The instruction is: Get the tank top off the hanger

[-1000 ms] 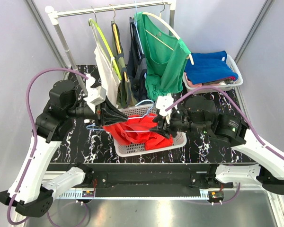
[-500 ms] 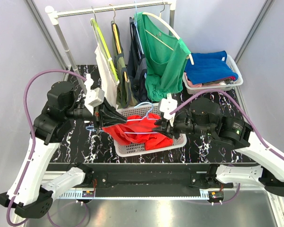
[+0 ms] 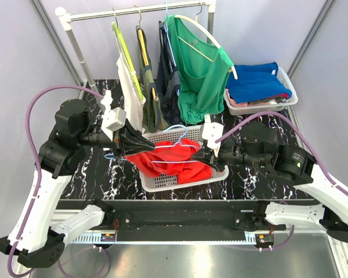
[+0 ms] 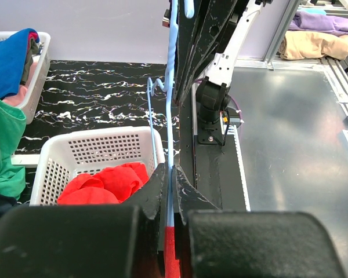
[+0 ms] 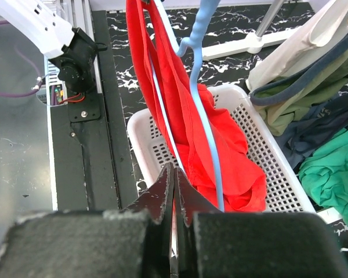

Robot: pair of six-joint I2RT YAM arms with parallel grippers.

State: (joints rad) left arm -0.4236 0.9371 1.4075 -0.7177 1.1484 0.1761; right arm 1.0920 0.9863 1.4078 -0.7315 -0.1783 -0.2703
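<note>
Marbled table (image 3: 246, 180); basket (image 3: 162, 183) below left hand (image 3: 152, 145), which clamps hanger (image 3: 175, 127); right hand (image 3: 194, 154) is shut by hanger's bare end, we judge. Garment still threaded on; removal half done.

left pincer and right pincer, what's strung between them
Between the left pincer and right pincer hangs the red tank top with its blue hanger, over the white basket, seen in the top view.

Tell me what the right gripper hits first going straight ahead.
Probably the red tank top on the blue hanger, just ahead of the right gripper; the left gripper lies beyond. Depth is unclear.
</note>
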